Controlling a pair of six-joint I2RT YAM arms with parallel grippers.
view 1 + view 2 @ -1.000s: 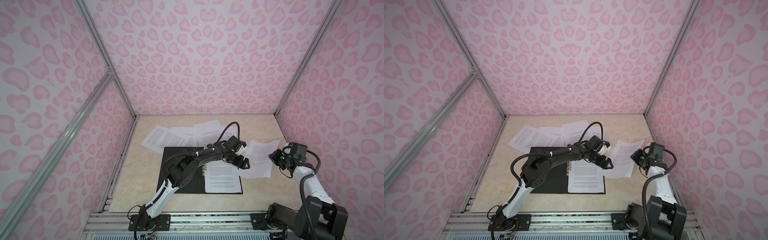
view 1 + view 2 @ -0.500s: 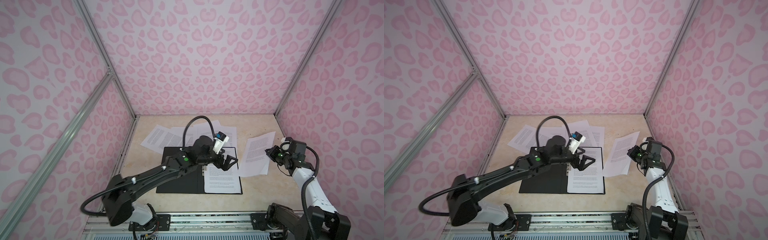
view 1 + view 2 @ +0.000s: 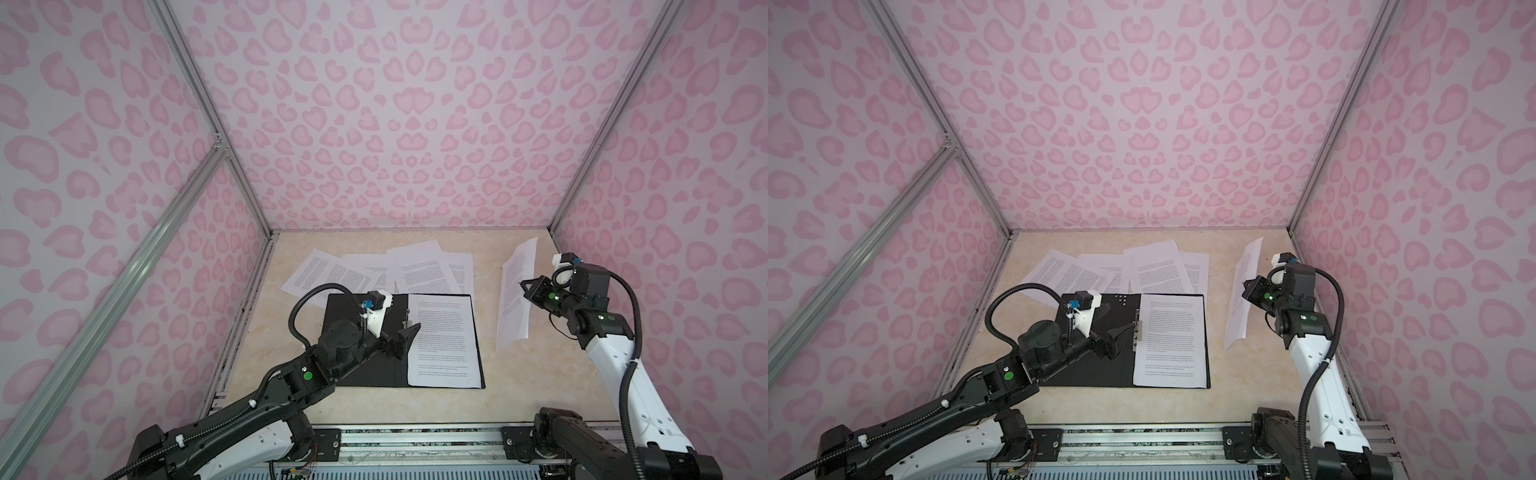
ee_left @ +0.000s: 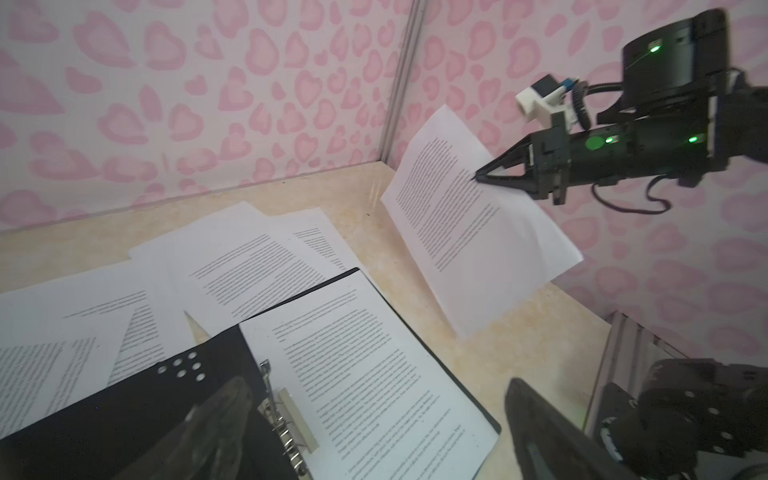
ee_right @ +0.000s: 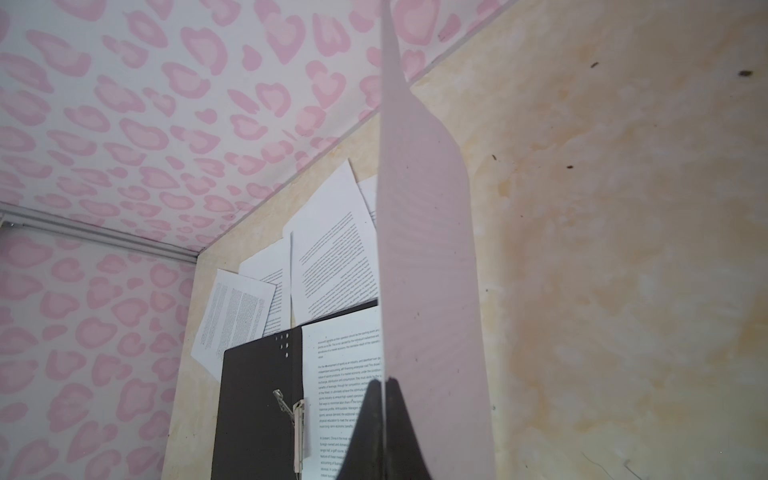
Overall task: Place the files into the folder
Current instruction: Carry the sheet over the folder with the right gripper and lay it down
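- Folder (image 3: 365,376) (image 3: 1100,372) lies open and flat on the tabletop (image 3: 291,332), in the middle front of the cell, with its black inner faces up.
- Its right half holds one filed sheet (image 3: 440,340) (image 3: 1171,340) of printed text. The sheet lies square within the flap's edges and covers nearly all of it.
- Its left half holds no paper. It shows bare black, with a small cluster of pale dots (image 4: 183,368) near the far corner.
- A metal clip (image 3: 406,322) (image 4: 291,419) runs along the spine, just beside the filed sheet's inner edge. Whether it pins that sheet cannot be told.
- The loose files (image 3: 424,270) (image 3: 1154,270) lie outside the folder, fanned and overlapping on the tabletop just behind it. The folder's far edge rests over some of their near corners.
- The right end effector (image 3: 523,283) (image 4: 478,178) is closed on a held sheet (image 3: 515,291) (image 4: 478,232), pinching it partway along one long edge.
- The held sheet stands almost on edge and slightly bowed, to the right of the folder and apart from it, close to the right wall. Whether its lower corner touches the tabletop cannot be told.
- The left end effector (image 3: 407,343) has its jaws spread wide and grips nothing. It hangs high above the folder, well clear of the clip.
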